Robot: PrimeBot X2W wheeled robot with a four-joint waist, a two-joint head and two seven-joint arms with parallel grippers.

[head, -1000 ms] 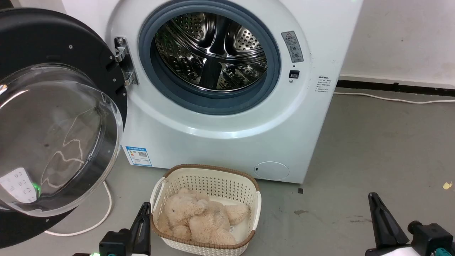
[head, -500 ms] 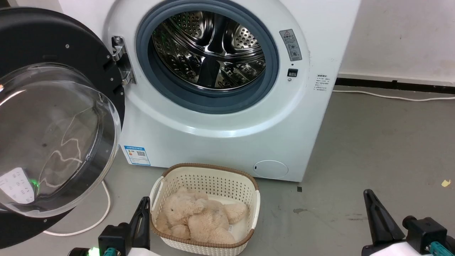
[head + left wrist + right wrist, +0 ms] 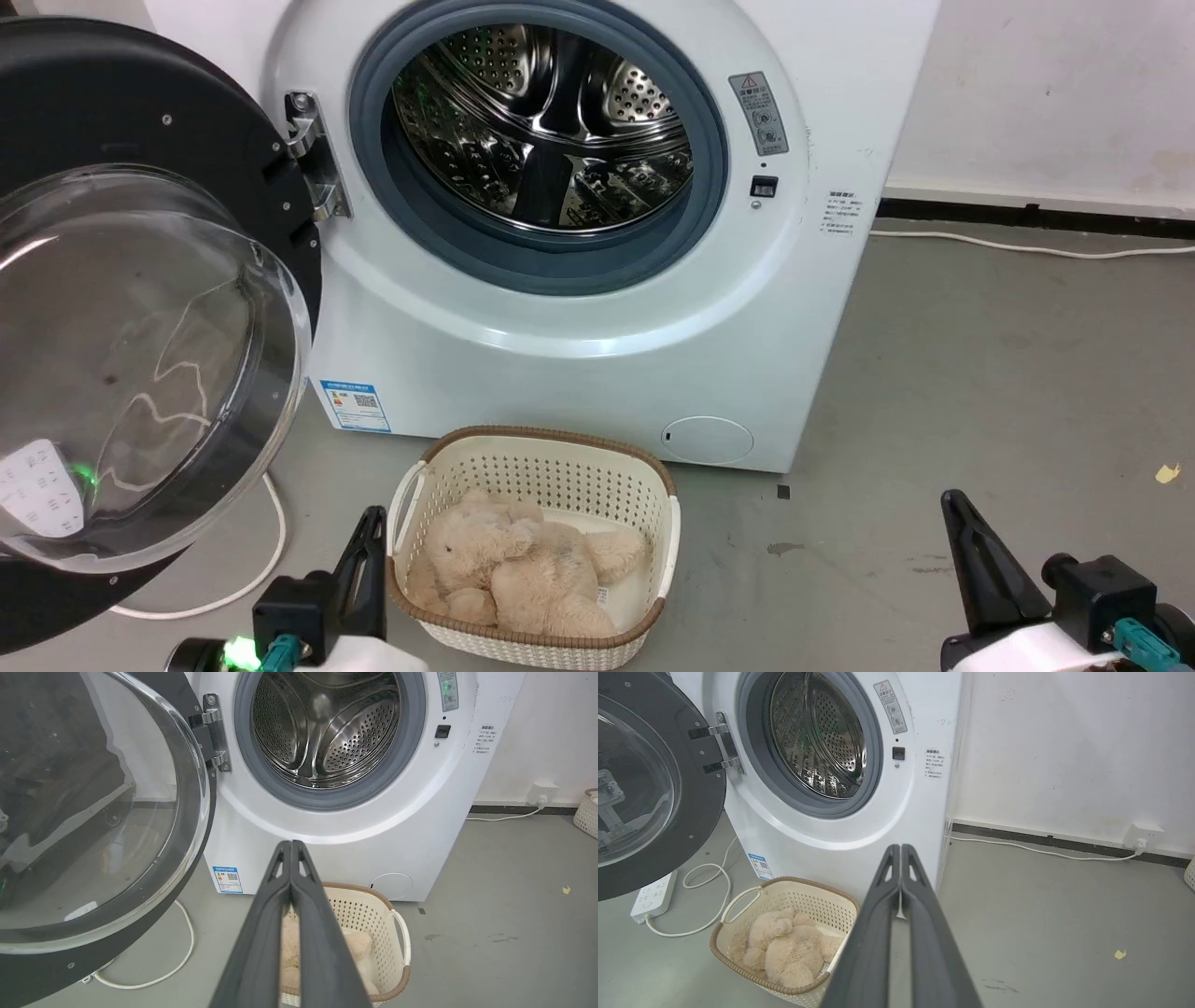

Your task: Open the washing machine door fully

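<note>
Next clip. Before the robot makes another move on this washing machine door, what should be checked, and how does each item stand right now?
1. Washing machine door swung clear of the drum opening: ok.
2. Door at its hinge stop: cannot tell.
3. Left hand shut and empty: ok.
4. Right hand shut and empty: ok.
5. Both hands apart from the door: ok.
6. Floor below the door free of clutter: not ok. A white cable lies there, and the basket stands beside it.
</note>
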